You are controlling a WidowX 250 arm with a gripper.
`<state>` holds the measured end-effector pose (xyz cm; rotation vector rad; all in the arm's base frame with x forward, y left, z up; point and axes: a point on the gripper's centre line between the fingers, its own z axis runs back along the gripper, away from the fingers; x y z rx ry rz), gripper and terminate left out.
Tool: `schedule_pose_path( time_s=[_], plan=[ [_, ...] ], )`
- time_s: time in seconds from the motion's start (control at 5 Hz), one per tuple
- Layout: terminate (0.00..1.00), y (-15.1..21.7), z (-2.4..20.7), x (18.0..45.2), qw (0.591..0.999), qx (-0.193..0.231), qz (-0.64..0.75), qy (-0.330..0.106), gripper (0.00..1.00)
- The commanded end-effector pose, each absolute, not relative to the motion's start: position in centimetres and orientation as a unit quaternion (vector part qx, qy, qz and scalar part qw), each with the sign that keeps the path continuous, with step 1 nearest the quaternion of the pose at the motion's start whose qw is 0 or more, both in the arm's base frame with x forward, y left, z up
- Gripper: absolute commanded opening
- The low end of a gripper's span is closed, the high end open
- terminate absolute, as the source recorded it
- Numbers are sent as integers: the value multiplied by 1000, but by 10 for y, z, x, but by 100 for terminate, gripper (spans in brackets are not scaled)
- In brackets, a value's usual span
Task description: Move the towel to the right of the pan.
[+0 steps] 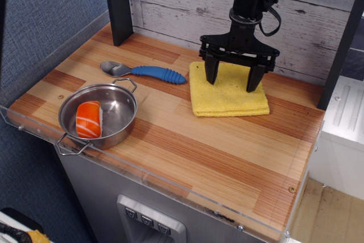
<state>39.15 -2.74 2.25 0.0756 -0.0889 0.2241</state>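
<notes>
The yellow towel (pixel 227 96) lies flat and folded on the wooden table at the back right. The steel pan (pixel 100 115) sits at the front left, with an orange and white sushi piece (pixel 89 119) inside it. My gripper (pixel 232 83) is open and empty, with its fingers pointing down directly over the towel's middle, fingertips just above or touching the cloth. The towel's back part is hidden behind the gripper.
A blue-handled metal spoon (pixel 145 71) lies between the pan and the towel, toward the back. A dark post (pixel 118 5) stands at the back left. A clear plastic rim (pixel 142 172) runs along the table's front edge.
</notes>
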Motion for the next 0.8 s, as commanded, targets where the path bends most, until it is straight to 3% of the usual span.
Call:
schedule_pose_path(
  time_s=[0.0, 0.6],
  plan=[
    [0, -31, 27, 389, 994, 21, 85, -59, 100],
    [0, -57, 15, 363, 998, -12, -41, -44, 100]
  ],
)
